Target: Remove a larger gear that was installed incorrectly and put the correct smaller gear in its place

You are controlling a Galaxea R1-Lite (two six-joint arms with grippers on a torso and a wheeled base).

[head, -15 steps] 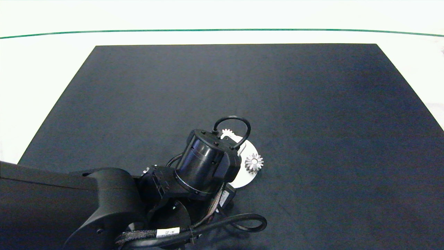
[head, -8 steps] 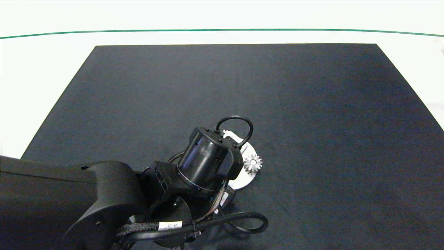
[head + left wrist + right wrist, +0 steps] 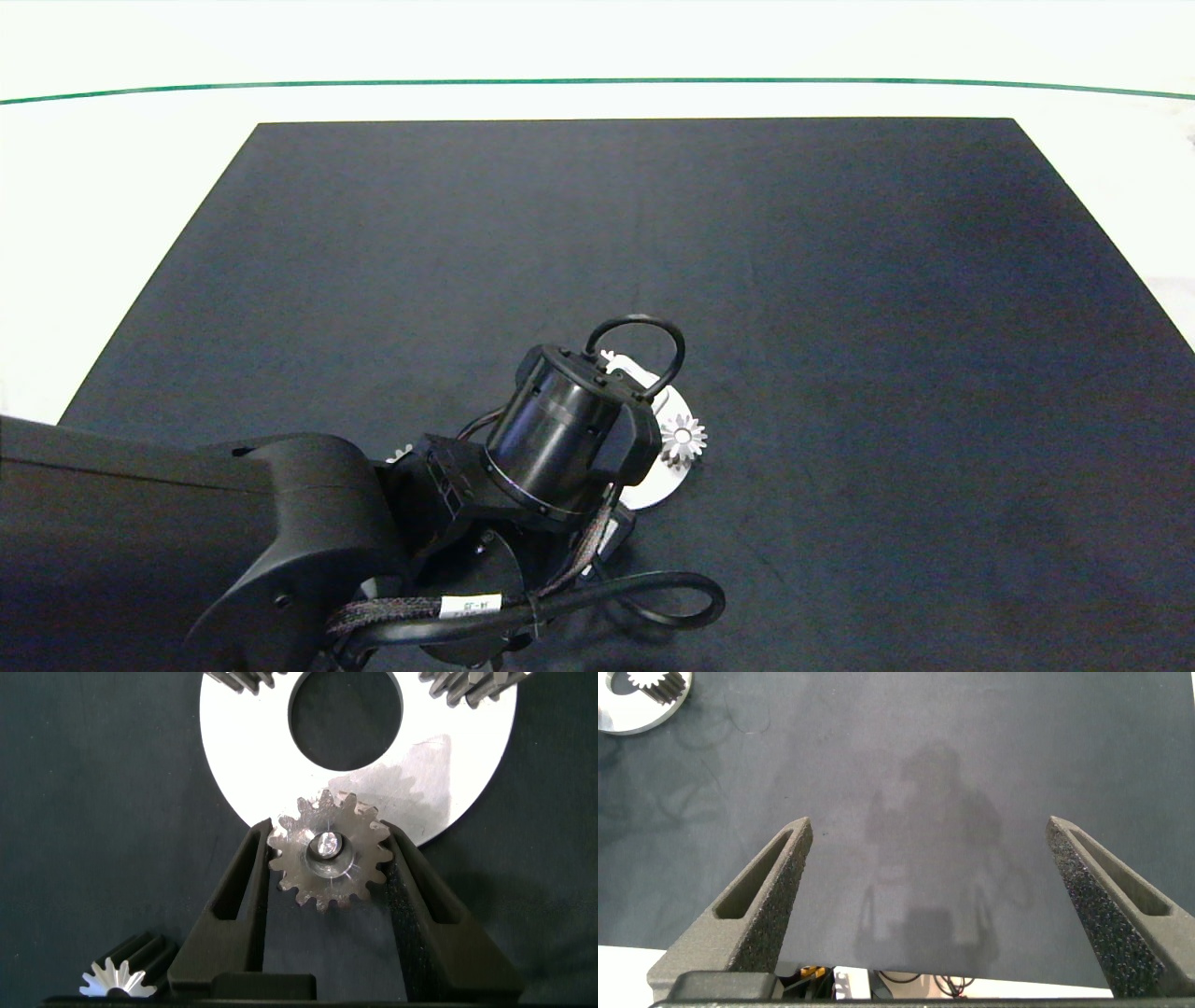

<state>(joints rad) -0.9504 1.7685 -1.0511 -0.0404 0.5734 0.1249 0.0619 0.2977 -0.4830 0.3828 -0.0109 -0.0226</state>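
In the left wrist view my left gripper [image 3: 325, 831] is shut on the larger gear [image 3: 329, 851]. One finger touches its teeth on each side. This wide silver gear sits on the near rim of a white ring plate [image 3: 243, 775], with a shiny pin in its centre. The smaller gear [image 3: 117, 978] lies loose on the black mat beside the gripper's base. In the head view the left arm [image 3: 560, 429] covers the gripper and the larger gear. My right gripper [image 3: 929, 896] hangs open over bare mat with nothing between its fingers.
Two more gears [image 3: 238, 679] [image 3: 472, 683] sit on the plate's far rim. One of them [image 3: 683, 436] shows at the plate's right edge in the head view. The same plate shows at the top left of the right wrist view. Black mat [image 3: 840, 280] surrounds the plate.
The left arm's wrist has shifted slightly right and forward over the plate, covering more of the far gear. The gear on the plate's right edge has stayed put.
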